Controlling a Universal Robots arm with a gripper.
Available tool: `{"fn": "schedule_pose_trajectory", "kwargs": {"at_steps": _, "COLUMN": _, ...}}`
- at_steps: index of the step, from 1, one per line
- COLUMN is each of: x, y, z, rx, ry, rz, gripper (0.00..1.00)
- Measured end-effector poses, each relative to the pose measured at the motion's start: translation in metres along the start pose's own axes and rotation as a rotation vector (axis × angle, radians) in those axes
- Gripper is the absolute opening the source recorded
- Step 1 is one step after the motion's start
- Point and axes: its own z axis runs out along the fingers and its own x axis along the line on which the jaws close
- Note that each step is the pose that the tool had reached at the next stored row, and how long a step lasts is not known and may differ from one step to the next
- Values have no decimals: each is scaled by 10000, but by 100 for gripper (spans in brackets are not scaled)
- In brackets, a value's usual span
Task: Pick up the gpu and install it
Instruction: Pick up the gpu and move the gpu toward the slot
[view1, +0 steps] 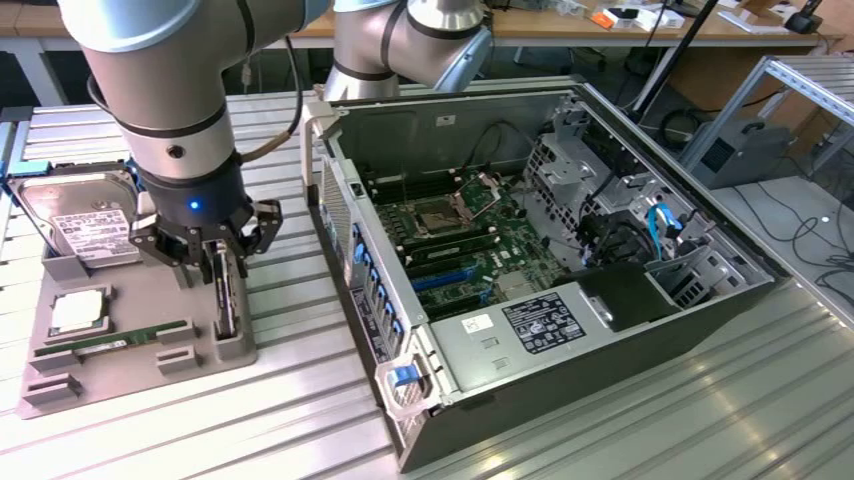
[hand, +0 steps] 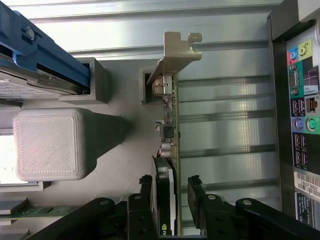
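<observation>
While the tool (view1: 220, 262) is straddling the gpu (view1: 227, 305) with its jaws spread wide, it is gripping nothing: in the wrist view a black fingertip (hand: 194, 181) is standing clear of the card on each side. The gpu (hand: 170, 125) is standing on edge in a slot of the grey holder (view1: 134, 375), which is lying on the desk (view1: 601, 440) just beside the open computer case (view1: 363, 270). To my eye, a good grasp is calling for the tool to be centred, so that both pads are meeting the card together and pressing on the black cooler (hand: 162, 192) and the flat back of the board, not on the small chips along the bare green stretch. The lift is looking safest straight up, since the silver bracket (hand: 175, 50), bent and hooked at its end, is sitting by a holder post. The holder is looking matt and finely ridged, like printed plastic; the desk is shining in ribbed metal strips.
</observation>
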Motion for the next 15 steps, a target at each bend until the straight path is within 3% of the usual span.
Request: {"fn": "schedule_pose_trajectory", "kwargs": {"at_steps": 15, "x": 6, "y": -2, "z": 47, "rx": 0, "ry": -1, "rz": 0, "gripper": 42}}
